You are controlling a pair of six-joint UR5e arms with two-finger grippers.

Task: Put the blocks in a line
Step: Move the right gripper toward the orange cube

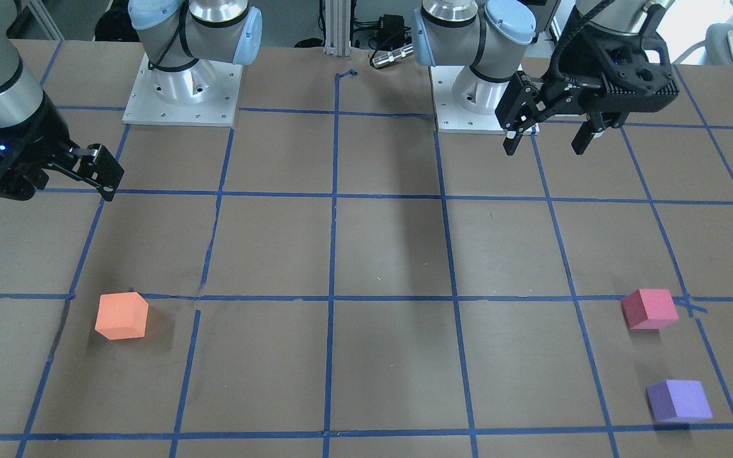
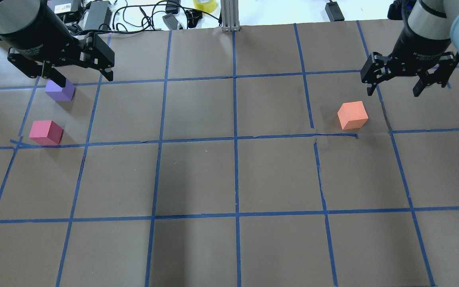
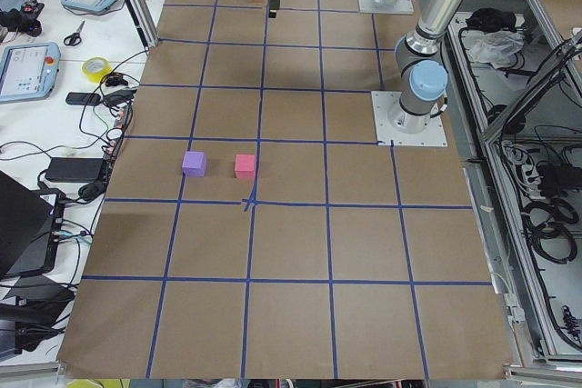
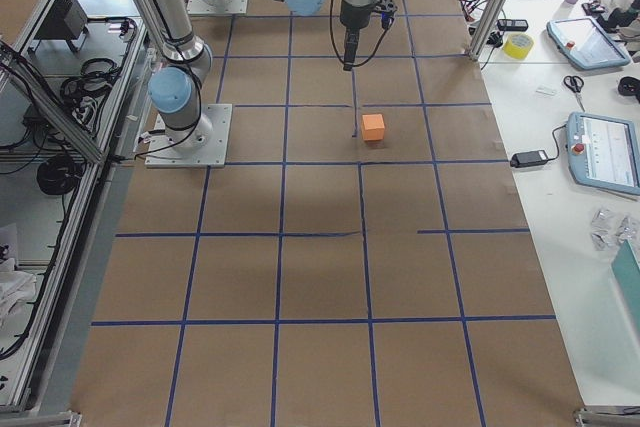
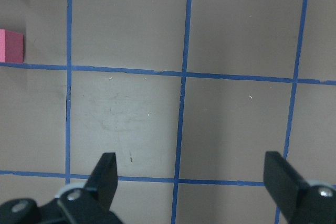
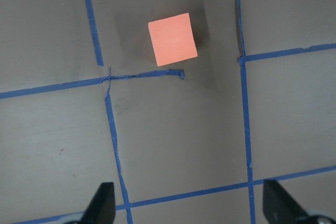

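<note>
On the taped table, overhead view: a brown table (image 2: 197, 175) crossed by a blue tape grid (image 2: 236, 179); three blocks lie on it, not in a row.
Orange block (image 2: 352, 114): about 2 o'clock from the table's centre, alone on the right arm's side, well apart from the other two.
Pinkish red block (image 2: 46, 132): about 9 o'clock from centre, just beside a tape crossing.
Purple block (image 2: 60, 91): about 10 o'clock from centre, near the pinkish red block at its 12 o'clock, with a gap between them.
Left gripper (image 2: 85, 81): raised off the table, jaws spread wide, holding nothing; its wrist view shows both nearby blocks at the 10 o'clock corner.
Right gripper (image 2: 393, 93): raised, at 2 o'clock of the orange block, jaws spread wide and empty; in its wrist view the block sits toward 12 o'clock, apart from the fingers.
</note>
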